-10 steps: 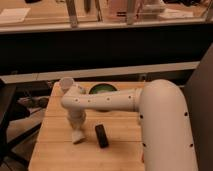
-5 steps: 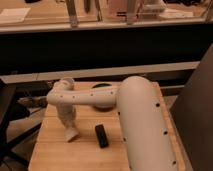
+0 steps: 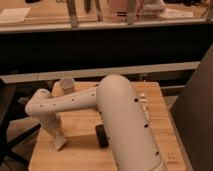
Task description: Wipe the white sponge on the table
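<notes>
Claw (image 3: pixel 56 135) hangs low over the front-left part of the table (image 3: pixel 80 156), pointing down from the wrist. Its tip meets the sponge (image 3: pixel 60 144), which lies on the planks near the left edge. Claw and sponge are both white and run together, but the claw is clamped on the sponge. The sponge shows as a small pale wedge below the claw, with its lower end on the wood.

The arm (image 3: pixel 120 117) fills much of your view. It rises from the bottom right, bends at a broad elbow over the middle of the table and reaches left to the wrist. It covers the table's centre and much of the front-right, and the bottom edge of the picture cuts it off.

A black block (image 3: pixel 101 136) lies to the right of the sponge, apart from it. The arm hides its right side, so you see only a dark strip.

A cup (image 3: pixel 66 83) stands upright near the back-left corner, behind the arm and well apart from the sponge.

Just right of the arm a small pale thing (image 3: pixel 144 106) sits over the wood, and you cannot tell what it is.

Behind the table runs a dark counter (image 3: pixel 100 50) with glass panels on top. What stands behind the panels is too blurred to name.
</notes>
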You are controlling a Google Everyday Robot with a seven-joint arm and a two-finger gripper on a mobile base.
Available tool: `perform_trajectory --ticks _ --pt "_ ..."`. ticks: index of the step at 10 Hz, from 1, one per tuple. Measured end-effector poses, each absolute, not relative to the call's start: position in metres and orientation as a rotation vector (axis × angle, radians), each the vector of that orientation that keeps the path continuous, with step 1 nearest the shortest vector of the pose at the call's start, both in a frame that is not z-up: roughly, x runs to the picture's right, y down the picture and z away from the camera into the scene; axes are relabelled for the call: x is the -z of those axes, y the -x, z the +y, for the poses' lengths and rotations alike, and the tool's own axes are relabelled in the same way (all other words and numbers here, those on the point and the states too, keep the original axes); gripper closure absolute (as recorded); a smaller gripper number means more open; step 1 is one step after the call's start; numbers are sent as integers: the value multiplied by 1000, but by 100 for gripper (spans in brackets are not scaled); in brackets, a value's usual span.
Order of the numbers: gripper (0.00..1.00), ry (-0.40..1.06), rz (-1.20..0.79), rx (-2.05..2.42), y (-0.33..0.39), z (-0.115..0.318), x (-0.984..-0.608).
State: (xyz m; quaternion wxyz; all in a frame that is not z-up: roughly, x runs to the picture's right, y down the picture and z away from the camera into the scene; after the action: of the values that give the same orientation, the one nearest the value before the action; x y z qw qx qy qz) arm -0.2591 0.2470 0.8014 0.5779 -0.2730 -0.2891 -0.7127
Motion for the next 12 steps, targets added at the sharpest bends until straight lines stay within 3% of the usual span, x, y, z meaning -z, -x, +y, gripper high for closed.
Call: perform_trajectory --ticks 12 --pt "97 602 -631 1478 165 206 -824"
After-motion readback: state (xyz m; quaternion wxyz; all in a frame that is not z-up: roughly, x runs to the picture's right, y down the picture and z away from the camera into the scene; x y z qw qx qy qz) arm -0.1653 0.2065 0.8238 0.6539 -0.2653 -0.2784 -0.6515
